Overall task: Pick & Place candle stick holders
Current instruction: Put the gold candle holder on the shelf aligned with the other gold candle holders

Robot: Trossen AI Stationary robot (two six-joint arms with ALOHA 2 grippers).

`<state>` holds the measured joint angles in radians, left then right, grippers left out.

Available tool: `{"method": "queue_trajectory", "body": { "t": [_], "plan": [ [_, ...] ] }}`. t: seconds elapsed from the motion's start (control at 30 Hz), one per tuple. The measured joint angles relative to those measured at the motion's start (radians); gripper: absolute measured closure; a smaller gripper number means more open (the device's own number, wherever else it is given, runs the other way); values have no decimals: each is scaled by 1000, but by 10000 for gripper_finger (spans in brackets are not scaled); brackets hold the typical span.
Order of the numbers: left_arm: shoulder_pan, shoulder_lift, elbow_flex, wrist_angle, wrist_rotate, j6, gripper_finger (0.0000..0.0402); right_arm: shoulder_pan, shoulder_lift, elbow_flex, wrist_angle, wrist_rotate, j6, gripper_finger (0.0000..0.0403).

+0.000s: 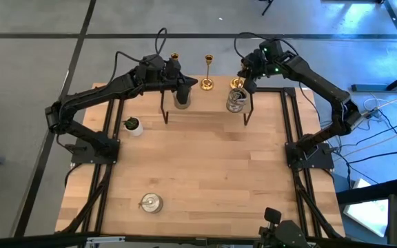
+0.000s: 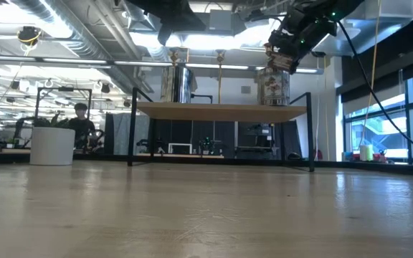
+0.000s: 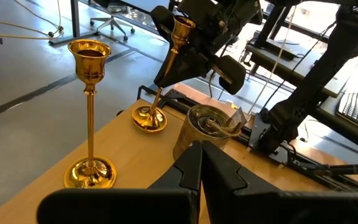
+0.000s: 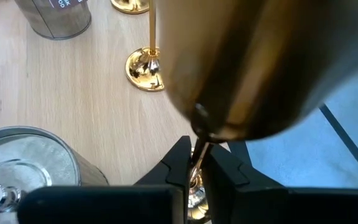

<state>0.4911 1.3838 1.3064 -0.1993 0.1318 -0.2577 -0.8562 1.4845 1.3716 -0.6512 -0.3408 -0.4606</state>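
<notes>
1. The shelf [image 1: 205, 117] stands at the far end of the table [image 1: 205, 179], and both claws are up at it. Five holders sit on it; the sixth, a glass one [image 1: 151, 202], is alone near the table's front edge, well away from either claw.

2. The right claw [image 3: 174, 59] is clenched on the slim stem of a gold holder [image 3: 166, 74], which leans, with its base [image 3: 150, 118] on or just above the shelf's back edge. I cannot tell which. Right beside that claw, on its near side, stands a squat glass holder [image 1: 236, 100].

3. The left claw [image 3: 202, 168] is pinched shut on nothing. It hovers by another glass holder [image 1: 182, 95], with two upright gold ones [image 1: 207, 72] just beyond it at the shelf's rear.

4. Handling, as I judge it: the gold ones look stiff, light and top-heavy on a small round foot, with a polished, slippery stem. A grip low on the stem would tip it less than one near the cup.

5. The glass ones look heavier, steadier and breakable. The wall or rim seems the place to take hold, gently.
</notes>
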Motion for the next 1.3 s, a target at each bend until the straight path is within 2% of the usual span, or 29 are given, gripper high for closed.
{"method": "queue_trajectory", "body": {
  "t": [0.3, 0.5, 0.9, 1.3],
  "plan": [
    [0, 0, 0, 0, 0, 0, 400, 0, 0, 0, -4, -5, 0, 368],
    [0, 0, 0, 0, 0, 1, 400, 0, 8, 0, -9, -53, 8, 368],
    [0, 0, 0, 0, 0, 1, 400, -1, 16, 0, -14, -48, 7, 368],
    [0, 1, 0, 0, 0, 9, 400, -1, 17, 0, -10, 1, 2, 368]
  ]
}}
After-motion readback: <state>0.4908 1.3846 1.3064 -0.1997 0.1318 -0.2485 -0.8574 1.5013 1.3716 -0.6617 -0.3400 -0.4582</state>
